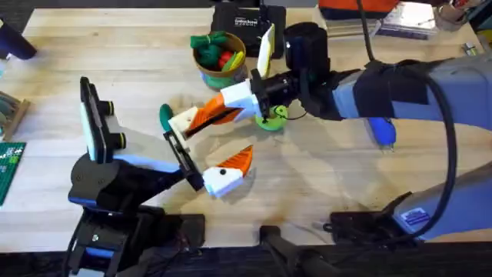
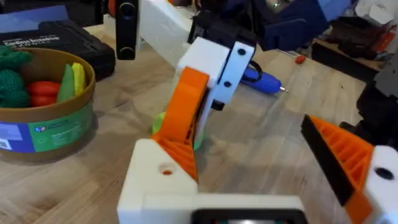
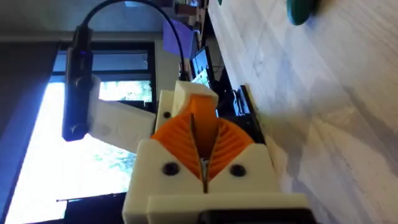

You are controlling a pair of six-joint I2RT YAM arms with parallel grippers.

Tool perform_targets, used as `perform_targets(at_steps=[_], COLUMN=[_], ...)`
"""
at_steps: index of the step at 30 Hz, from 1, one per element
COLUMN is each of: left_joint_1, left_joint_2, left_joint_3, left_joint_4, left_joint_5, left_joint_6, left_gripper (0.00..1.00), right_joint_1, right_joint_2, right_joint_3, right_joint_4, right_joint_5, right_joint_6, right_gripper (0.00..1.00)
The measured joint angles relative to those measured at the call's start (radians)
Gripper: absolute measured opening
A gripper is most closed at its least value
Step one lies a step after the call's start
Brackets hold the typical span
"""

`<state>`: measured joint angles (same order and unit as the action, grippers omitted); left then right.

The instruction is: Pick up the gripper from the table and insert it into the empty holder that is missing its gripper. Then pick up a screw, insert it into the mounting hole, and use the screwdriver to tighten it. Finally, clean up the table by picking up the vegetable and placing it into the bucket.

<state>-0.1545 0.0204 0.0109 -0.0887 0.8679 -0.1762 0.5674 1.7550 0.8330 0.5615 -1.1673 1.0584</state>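
Note:
The gripper (image 1: 206, 118), a flat orange wedge, is clamped in my right gripper (image 1: 233, 102), which is shut on it. Its lower end rests against the plain white holder (image 1: 182, 121), one finger of my left gripper (image 1: 215, 140). In the left wrist view the wedge (image 2: 185, 115) stands on the holder (image 2: 155, 177). My left gripper is open, and its other finger carries an orange pad (image 1: 241, 158). The dark green vegetable (image 1: 164, 115) lies on the table (image 1: 323, 177) just beyond the holder. The bucket (image 1: 219, 68) stands farther back. The blue screwdriver (image 1: 382, 131) lies to the right.
A bright green disc (image 1: 271, 118) lies under my right gripper. The bucket holds several toy vegetables. A black case (image 1: 246, 15) sits at the far edge and a green circuit board (image 1: 9, 165) at the left edge. The right arm spans the table's right half.

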Motion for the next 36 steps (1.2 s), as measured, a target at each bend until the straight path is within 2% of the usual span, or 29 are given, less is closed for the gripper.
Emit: perform_targets(at_steps=[21,29,34,36], left_joint_1=[0.0,0.0,-0.013,-0.023], left_joint_2=[0.0,0.0,-0.002,-0.003], left_joint_3=[0.0,0.001,0.002,0.002], left_joint_4=[-0.001,-0.002,-0.006,-0.009], left_joint_5=[0.009,0.019,0.07,0.092], left_joint_6=[0.012,0.024,0.034,0.038], left_gripper=[0.985,0.985,0.985,0.985], right_joint_1=[-0.005,-0.012,-0.026,-0.032], right_joint_2=[0.0,0.0,0.001,0.005], right_joint_3=[0.0,0.0,0.0,0.0], right_joint_4=[0.0,-0.001,0.0,0.0], right_joint_5=[-0.026,-0.039,-0.054,-0.057], right_joint_6=[0.004,-0.012,-0.017,-0.019], right_gripper=[0.025,0.155,0.225,0.329])
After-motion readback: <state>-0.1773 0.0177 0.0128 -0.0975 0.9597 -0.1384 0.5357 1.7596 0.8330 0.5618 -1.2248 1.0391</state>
